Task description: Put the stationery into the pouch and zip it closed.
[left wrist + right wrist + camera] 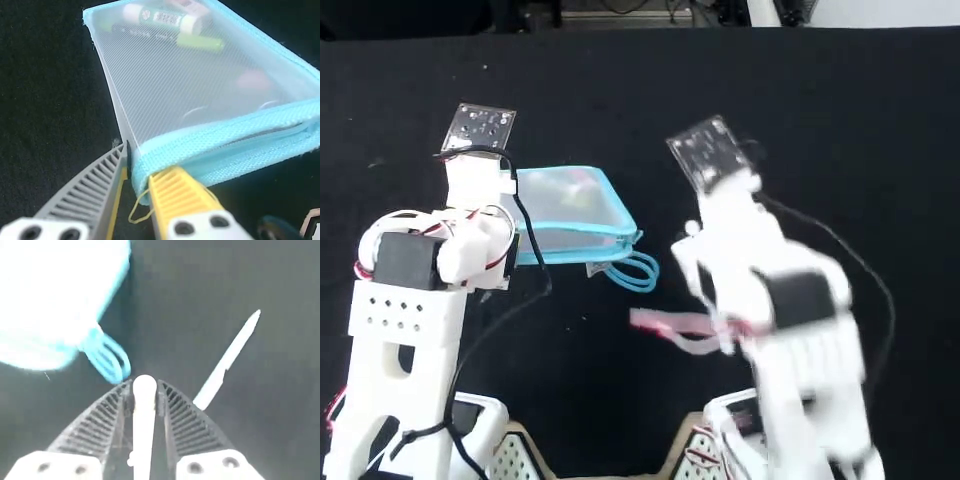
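Clear striped mesh pouch (190, 110), light blue trim; black table (840, 110); white pen (144, 415); glue stick (165, 17) white and green.

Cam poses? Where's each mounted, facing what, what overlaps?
High view: fixed above the table, facing down; shows left arm, right arm, pouch between them.
Left wrist view: on the left arm, facing along the left gripper, shut on the pouch's corner.
Right wrist view: on the right arm, facing down past the right gripper, shut on a pen; a second pen lies beyond.
Shared: all three show the pouch.
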Tool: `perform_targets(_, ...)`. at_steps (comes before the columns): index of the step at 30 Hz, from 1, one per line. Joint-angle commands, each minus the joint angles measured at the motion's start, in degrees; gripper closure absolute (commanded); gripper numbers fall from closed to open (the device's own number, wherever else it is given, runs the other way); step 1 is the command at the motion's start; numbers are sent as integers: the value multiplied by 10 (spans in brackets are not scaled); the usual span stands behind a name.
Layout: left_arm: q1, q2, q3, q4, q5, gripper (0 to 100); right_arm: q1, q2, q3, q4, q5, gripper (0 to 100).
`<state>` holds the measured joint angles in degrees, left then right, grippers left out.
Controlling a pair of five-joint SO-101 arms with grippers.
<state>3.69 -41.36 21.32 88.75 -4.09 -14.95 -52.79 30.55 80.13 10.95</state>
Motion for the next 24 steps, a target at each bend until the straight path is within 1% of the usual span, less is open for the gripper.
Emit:
perform_targets(1, 8, -7, -4, 3, 3, 970, -79, -119, -43, -9, -51, 987)
perform_targets(3, 8, -7, -4, 3, 3, 970, -127, -167, -31, -43, -64, 987)
perform_targets(5, 8, -7, -3, 3, 3, 970, -158, -210, -4, -100, -62, 987)
perform_targets(10, 8, -7, -3, 3, 4, 970, -204, -298, 100, -302, -67, 987)
perform_targets(14, 8, -7, -3, 3, 4, 970, -242, -356, 177, -425, -67, 987)
perform_targets(18, 8, -7, -3, 3, 4, 970, -265, -399, 259, -520, -67, 987)
perform_targets(24, 8, -7, -3, 3, 4, 970, -266, -419, 391, -626, -62, 987)
